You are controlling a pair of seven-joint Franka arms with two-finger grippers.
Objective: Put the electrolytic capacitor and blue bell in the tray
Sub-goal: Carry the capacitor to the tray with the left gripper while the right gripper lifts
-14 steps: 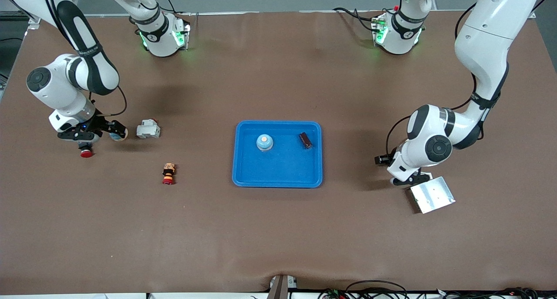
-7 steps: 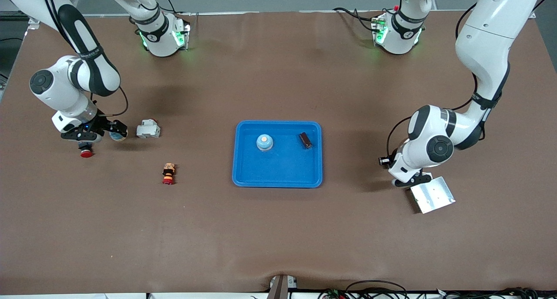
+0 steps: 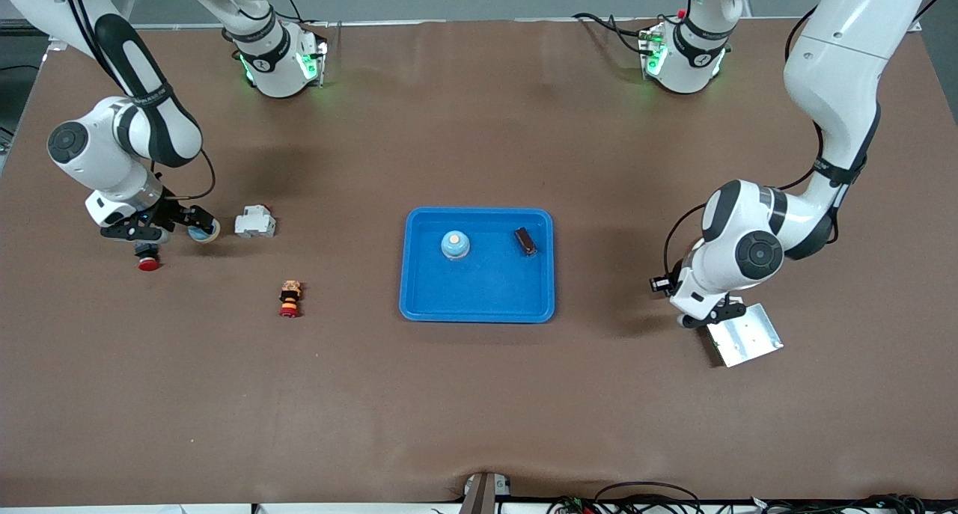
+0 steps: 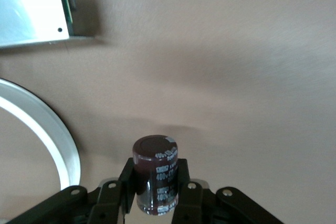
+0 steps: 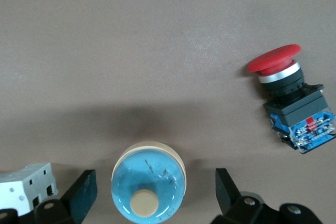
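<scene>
The blue tray (image 3: 479,304) lies mid-table and holds a blue bell (image 3: 455,245) and a dark capacitor (image 3: 525,241). My left gripper (image 3: 702,318) is low over the table at the left arm's end, beside a metal plate. In the left wrist view it (image 4: 156,178) is shut on an upright dark electrolytic capacitor (image 4: 155,156). My right gripper (image 3: 193,226) is down at the right arm's end. It (image 5: 156,184) stands open, with a second blue bell (image 5: 148,187) (image 3: 202,233) between its fingers, untouched.
A metal plate (image 3: 745,336) (image 4: 29,6) lies just beside the left gripper. A red push button (image 3: 148,262) (image 5: 291,98) and a white part (image 3: 254,221) (image 5: 23,184) flank the right gripper. A small red and orange part (image 3: 290,298) lies nearer the front camera.
The left gripper has closed on the capacitor beside the metal plate. The right gripper stays open around the blue bell, its arm shifting only slightly.
</scene>
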